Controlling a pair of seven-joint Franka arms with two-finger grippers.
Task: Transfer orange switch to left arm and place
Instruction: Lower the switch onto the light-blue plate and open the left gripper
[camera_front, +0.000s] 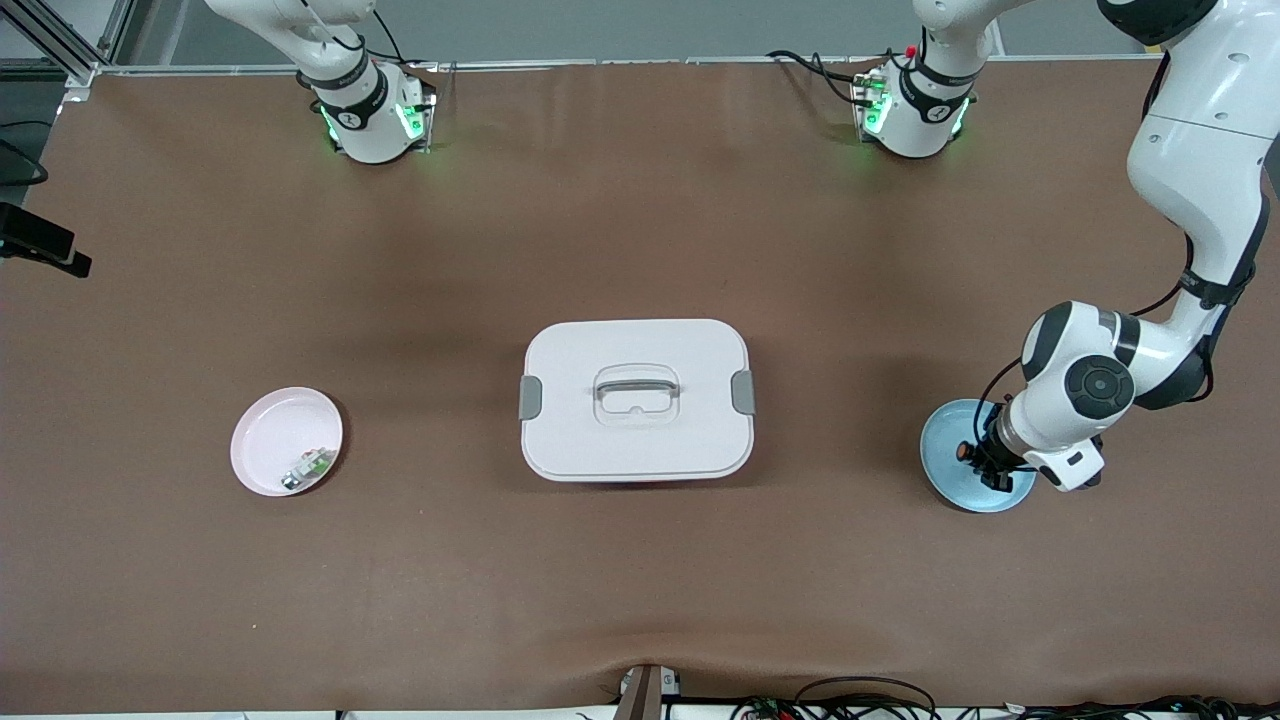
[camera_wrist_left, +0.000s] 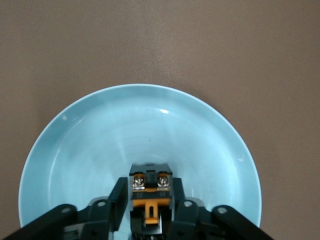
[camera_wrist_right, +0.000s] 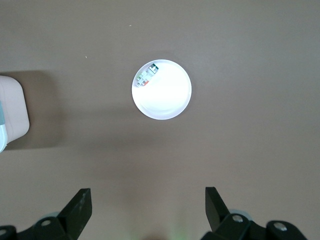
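The orange switch (camera_wrist_left: 150, 192) lies on the pale blue plate (camera_wrist_left: 100, 140) at the left arm's end of the table, its screw terminals and orange markings showing. My left gripper (camera_wrist_left: 149, 186) is low over that plate (camera_front: 948, 428), its fingers on either side of the switch (camera_front: 962, 452) with a thin gap along one finger. In the front view the left gripper (camera_front: 985, 465) partly covers the plate. My right gripper (camera_wrist_right: 147, 210) hangs high over the right arm's end of the table, open and empty. The white box (camera_front: 636, 400) stands mid-table between the two plates.
A pink plate (camera_front: 275, 430) near the right arm's end holds a small green-and-silver component (camera_front: 308, 468); the right wrist view shows that plate (camera_wrist_right: 167, 97), the component (camera_wrist_right: 147, 76) and a corner of the box (camera_wrist_right: 12, 112). Brown table all around.
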